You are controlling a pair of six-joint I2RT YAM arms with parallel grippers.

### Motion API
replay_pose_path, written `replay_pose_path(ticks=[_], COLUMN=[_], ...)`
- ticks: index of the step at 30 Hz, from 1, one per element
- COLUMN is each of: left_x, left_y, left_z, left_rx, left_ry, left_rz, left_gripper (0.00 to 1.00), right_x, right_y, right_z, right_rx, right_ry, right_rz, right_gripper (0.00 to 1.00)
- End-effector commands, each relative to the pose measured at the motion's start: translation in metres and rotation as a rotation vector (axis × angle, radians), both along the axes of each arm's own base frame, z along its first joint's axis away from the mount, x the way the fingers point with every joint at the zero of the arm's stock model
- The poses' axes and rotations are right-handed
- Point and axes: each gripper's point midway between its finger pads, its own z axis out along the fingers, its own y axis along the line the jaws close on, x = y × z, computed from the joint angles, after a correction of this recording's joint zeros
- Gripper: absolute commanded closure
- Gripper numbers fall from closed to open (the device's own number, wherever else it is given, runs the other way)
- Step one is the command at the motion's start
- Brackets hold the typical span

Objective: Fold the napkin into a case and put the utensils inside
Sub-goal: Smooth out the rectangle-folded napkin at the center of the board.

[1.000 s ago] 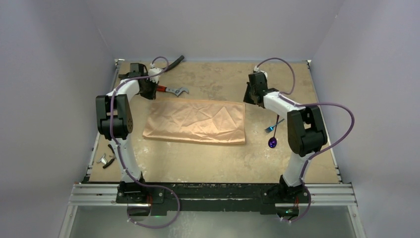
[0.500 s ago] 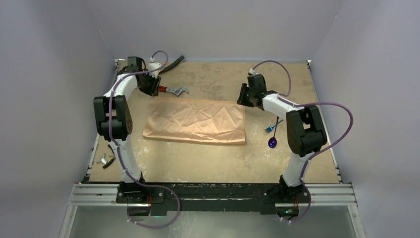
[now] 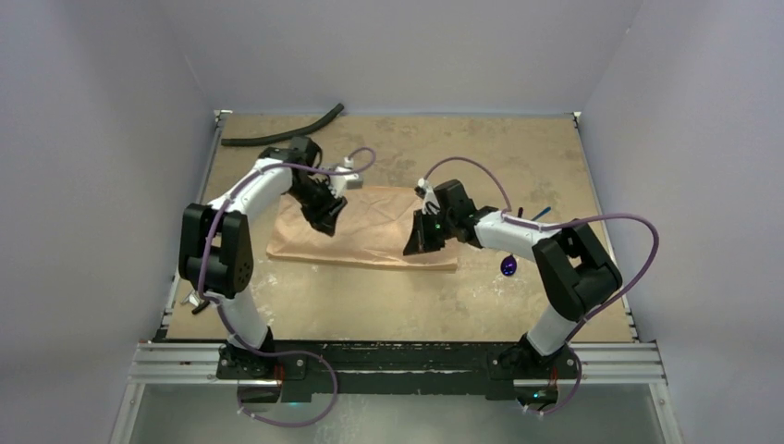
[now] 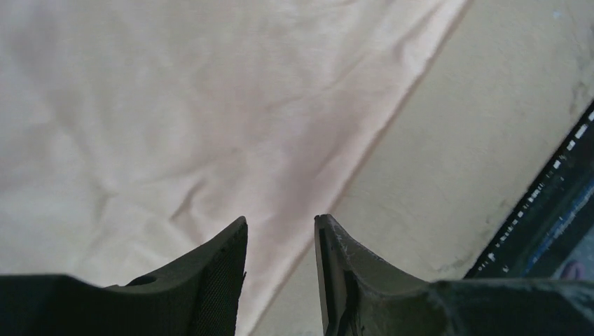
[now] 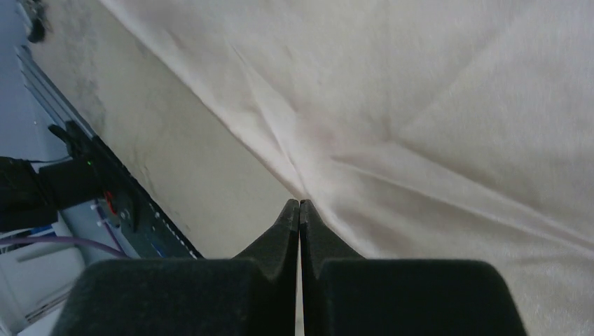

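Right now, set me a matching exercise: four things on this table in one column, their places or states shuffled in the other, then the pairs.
Things
1. left gripper
2. right gripper
3. purple spoon
4. black hose

Places or states
A. lies at the far left corner of the table
B. jaws shut, tips at the edge of the napkin
C. jaws apart, above the napkin's edge
D. on the bare table, to the right of the napkin

Pairs: 1-C, 2-B, 3-D, 4-A
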Motion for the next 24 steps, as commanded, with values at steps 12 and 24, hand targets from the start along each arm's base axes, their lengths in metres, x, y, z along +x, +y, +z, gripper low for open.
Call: replay_pose_path(ticks=[12,24], left_x=[-0.042,-0.032], left_y=[0.002,0.016], left_z=[-0.05,-0.077], left_rx=[0.157,0.244], left_ry=[0.01,-0.031], left_rz=[-0.131,-0.106], left_gripper=[0.68,0.7], right_x=[-0.039,-0.048], right_y=[-0.063,-0.087], right_z=[-0.045,-0.039], right_rx=[-0.073,-0.056], right_ry=[0.21,0.233], right_rz=[-0.104,-0.125], right_gripper=[1.0,1.0])
